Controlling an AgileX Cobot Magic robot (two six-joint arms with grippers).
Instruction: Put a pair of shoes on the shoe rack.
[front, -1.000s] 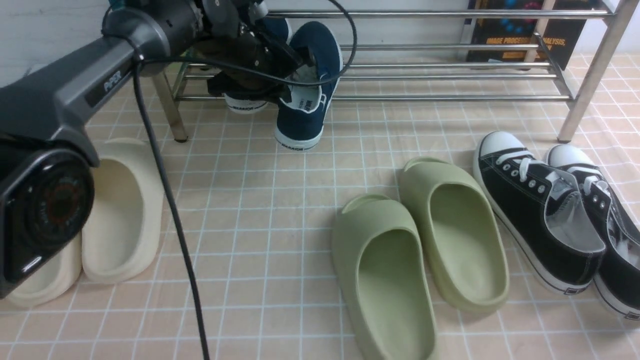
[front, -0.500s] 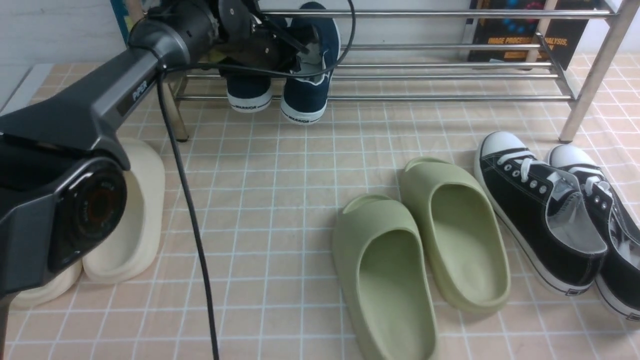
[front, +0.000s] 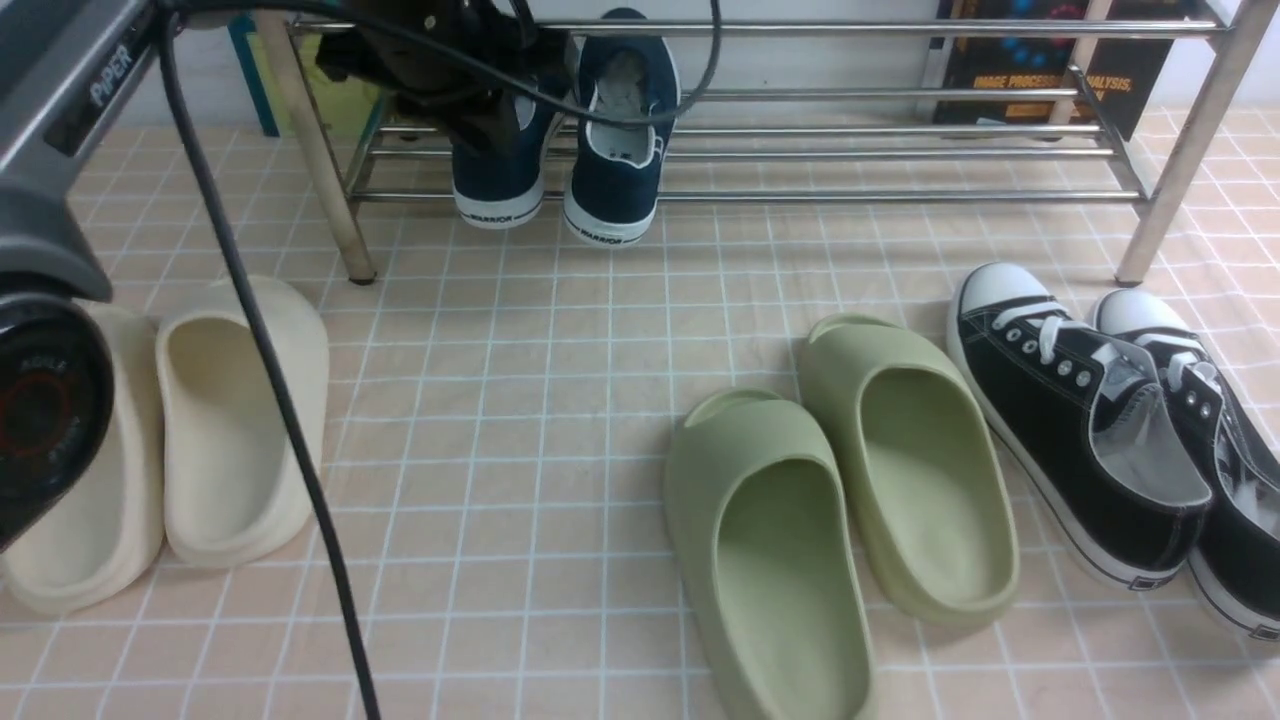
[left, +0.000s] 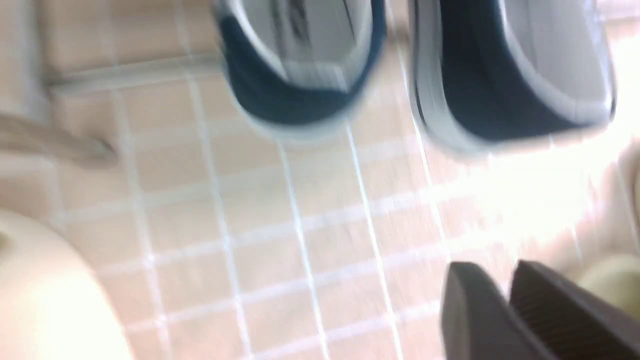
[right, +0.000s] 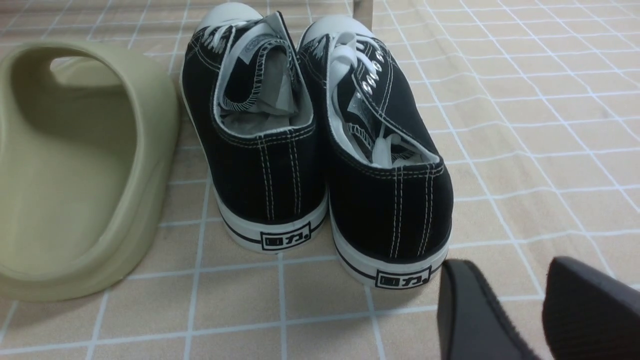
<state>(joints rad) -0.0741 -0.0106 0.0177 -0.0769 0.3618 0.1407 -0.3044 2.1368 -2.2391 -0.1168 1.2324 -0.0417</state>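
Both navy slip-on shoes stand side by side at the left end of the chrome shoe rack (front: 850, 155). The left shoe (front: 500, 190) and the right shoe (front: 620, 150) have their white heels hanging over the front tube. My left gripper (front: 490, 120) hovers just in front of and above the left shoe, touching neither. In the blurred left wrist view its fingers (left: 492, 270) are almost together with nothing between them, and both shoe heels (left: 300, 75) show beyond. My right gripper (right: 505, 280) is open and empty, low over the floor behind the black sneakers.
Green slippers (front: 840, 480) lie mid-floor. Black lace-up sneakers (front: 1090, 420) lie at the right, close in front of the right gripper (right: 320, 140). Cream slippers (front: 200, 420) lie at the left beside the rack's left leg (front: 330, 180). The left arm's cable hangs across the left foreground.
The left gripper held the right navy shoe tilted off the rack, set it beside the other, let go and drew back leftward. Its fingers are coming together again.
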